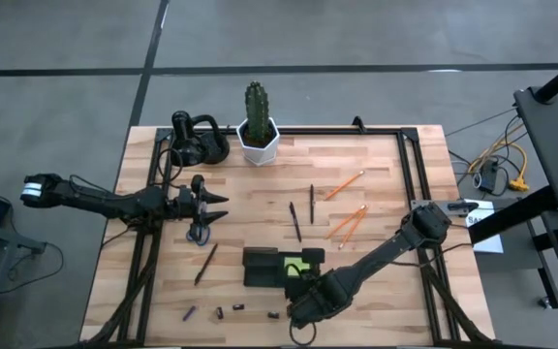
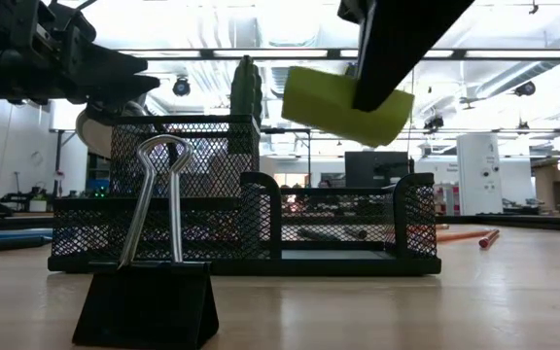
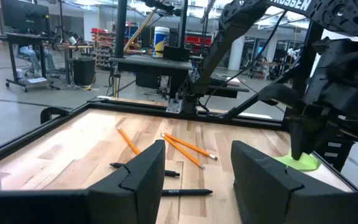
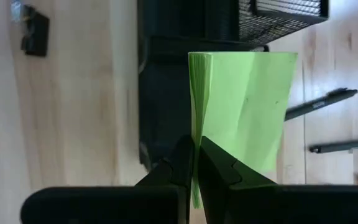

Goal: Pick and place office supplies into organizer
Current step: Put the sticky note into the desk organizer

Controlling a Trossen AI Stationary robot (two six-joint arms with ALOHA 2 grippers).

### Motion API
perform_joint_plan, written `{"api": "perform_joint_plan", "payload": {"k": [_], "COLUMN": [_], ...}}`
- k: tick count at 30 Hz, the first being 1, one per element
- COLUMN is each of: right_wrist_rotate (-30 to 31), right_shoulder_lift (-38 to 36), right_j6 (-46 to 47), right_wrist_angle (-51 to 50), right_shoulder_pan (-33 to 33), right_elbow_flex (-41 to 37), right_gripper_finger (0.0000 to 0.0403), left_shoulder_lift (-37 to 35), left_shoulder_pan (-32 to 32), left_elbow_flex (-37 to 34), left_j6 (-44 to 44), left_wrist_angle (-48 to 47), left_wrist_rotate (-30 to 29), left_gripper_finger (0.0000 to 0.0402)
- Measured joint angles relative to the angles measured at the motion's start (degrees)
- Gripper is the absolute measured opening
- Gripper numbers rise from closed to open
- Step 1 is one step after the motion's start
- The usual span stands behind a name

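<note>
Even overhead light falls on my table point(image 1: 260, 194) from above, with only faint, soft shadows. In the low view, ceiling lamps point(image 2: 290, 19) glare white behind my arms, leaving the organizer point(image 2: 251, 228) backlit and the near clip point(image 2: 149, 292) slightly soft. In the right wrist view, my fingers point(image 4: 194, 165) are dark against the bright pad point(image 4: 247, 106).

floor point(image 1: 66, 39): grey concrete | ceiling point(image 2: 261, 19): bright strip lights | back: workbenches point(image 3: 48, 56), perhaps a seated person

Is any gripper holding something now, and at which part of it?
The right gripper pinches the green sticky-note pad by one edge, above the organizer. The left gripper is open and empty.
</note>
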Motion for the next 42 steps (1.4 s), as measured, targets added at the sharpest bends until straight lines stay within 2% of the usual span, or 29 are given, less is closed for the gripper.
{"api": "perform_joint_plan", "payload": {"k": [6, 11, 42], "right_wrist_rotate": [-0.5, -3.9, -7.7], "right_shoulder_lift": [0.0, 0.0, 7.2], "right_j6": [0.1, 4.5, 2.2], "right_wrist_angle": [2.2, 4.3, 4.1], "right_shoulder_pan": [-1.6, -2.7, -4.2], "right_elbow_flex": [0.0, -0.1, 0.0], "right_gripper_finger": [0.0009, 0.0009, 0.0008], "left_shoulder_lift": [0.0, 0.0, 0.0], "left_shoulder_pan": [0.0, 0.0, 0.0], "left_elbow_flex": [0.0, 0.0, 0.0], "left_j6": [0.0, 0.0, 0.0], "left_wrist_angle": [0.0, 0.0, 0.0], "left_wrist_rotate": [0.0, 0.0, 0.0], "left_gripper_finger": [0.0169, 0.0169, 0.0169]}}
